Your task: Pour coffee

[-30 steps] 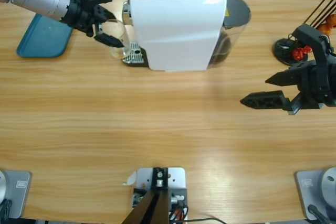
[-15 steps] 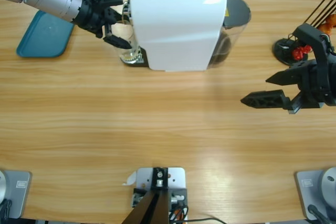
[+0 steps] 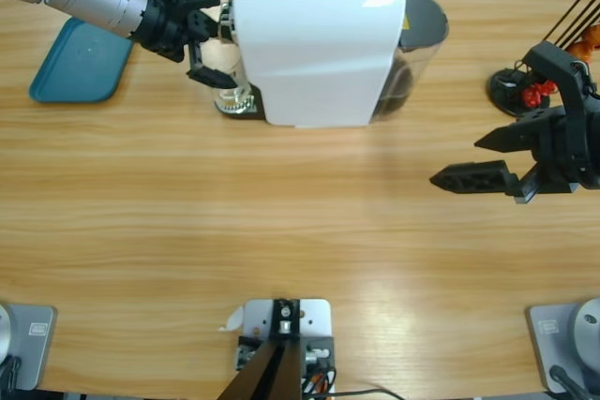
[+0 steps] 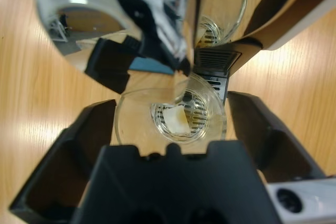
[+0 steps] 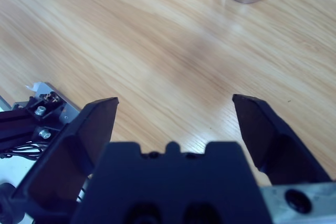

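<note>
To the left of the tall white plastic coffee machine [image 3: 314, 49], well apart from it, the flat teal plastic tray [image 3: 77, 65] lay on the pale wooden desk [image 3: 281, 231]. I had no use for it in this step.

My left fingers [image 4: 170, 100] were open around the small clear glass [image 4: 205, 124], one finger on each side of its wall. It stood at the machine's left end, over the slotted metal drip grate [image 3: 241, 100] and under the shiny chrome spout [image 4: 157, 3]. I had set it there because that is where coffee would fall, and the grate would catch any drips. In my judgement the grip had been meant to hold the glass upright and centred while it was set down.

As for the coffee, I could not make out a dark layer in the glass. The grate showed through its bottom, with only a pale tan patch [image 4: 176, 120] near the middle, so I judged it had hardly any in it.

At the machine's right end stood its dark smoky tank [image 3: 424, 21]. To the right of that, my right fingers [image 3: 459, 162] hung spread wide with nothing between them, above bare desk, well clear of the machine so as not to get in the way. Far right of the machine sat a round black stand [image 3: 511, 91] with red and orange bits.
</note>
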`<action>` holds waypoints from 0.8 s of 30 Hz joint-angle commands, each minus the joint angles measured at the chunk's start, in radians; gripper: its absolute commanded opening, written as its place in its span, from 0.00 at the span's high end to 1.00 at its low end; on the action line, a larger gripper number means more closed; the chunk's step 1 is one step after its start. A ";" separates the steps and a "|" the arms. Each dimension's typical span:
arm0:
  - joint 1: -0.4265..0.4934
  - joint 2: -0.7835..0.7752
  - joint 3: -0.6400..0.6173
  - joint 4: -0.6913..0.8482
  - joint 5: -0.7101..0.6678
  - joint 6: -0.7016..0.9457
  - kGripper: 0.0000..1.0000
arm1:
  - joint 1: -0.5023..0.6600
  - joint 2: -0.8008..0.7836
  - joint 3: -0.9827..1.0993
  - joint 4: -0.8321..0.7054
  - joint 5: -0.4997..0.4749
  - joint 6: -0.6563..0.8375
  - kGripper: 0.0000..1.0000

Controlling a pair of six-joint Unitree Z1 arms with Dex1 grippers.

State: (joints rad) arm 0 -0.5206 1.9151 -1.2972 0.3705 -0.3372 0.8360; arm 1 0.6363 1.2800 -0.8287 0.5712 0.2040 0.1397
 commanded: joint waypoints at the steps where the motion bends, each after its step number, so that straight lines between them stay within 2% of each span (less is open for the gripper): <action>1: -0.021 0.038 -0.024 -0.013 -0.008 -0.017 0.00 | -0.012 0.020 0.019 -0.007 0.025 -0.015 0.00; 9: 0.012 -0.047 -0.001 -0.013 -0.023 -0.067 0.00 | -0.012 0.019 0.027 -0.007 0.028 -0.015 0.00; 13: 0.057 -0.100 0.034 -0.013 -0.064 -0.079 0.00 | -0.012 0.014 0.029 -0.007 0.029 -0.015 0.00; 18: 0.069 -0.194 0.107 -0.013 -0.064 -0.078 0.00 | -0.012 0.000 0.014 0.007 0.028 -0.015 0.00; 22: 0.104 -0.324 0.144 -0.012 -0.030 -0.121 0.00 | -0.012 -0.015 -0.089 0.058 0.016 -0.014 0.00; 24: 0.119 -0.381 0.165 -0.011 0.020 -0.248 0.00 | -0.012 0.004 -0.221 0.121 -0.046 -0.006 0.00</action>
State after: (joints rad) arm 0 -0.4495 1.6962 -1.2119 0.3640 -0.3892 0.7589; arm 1 0.6363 1.2782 -0.8517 0.5903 0.2167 0.1396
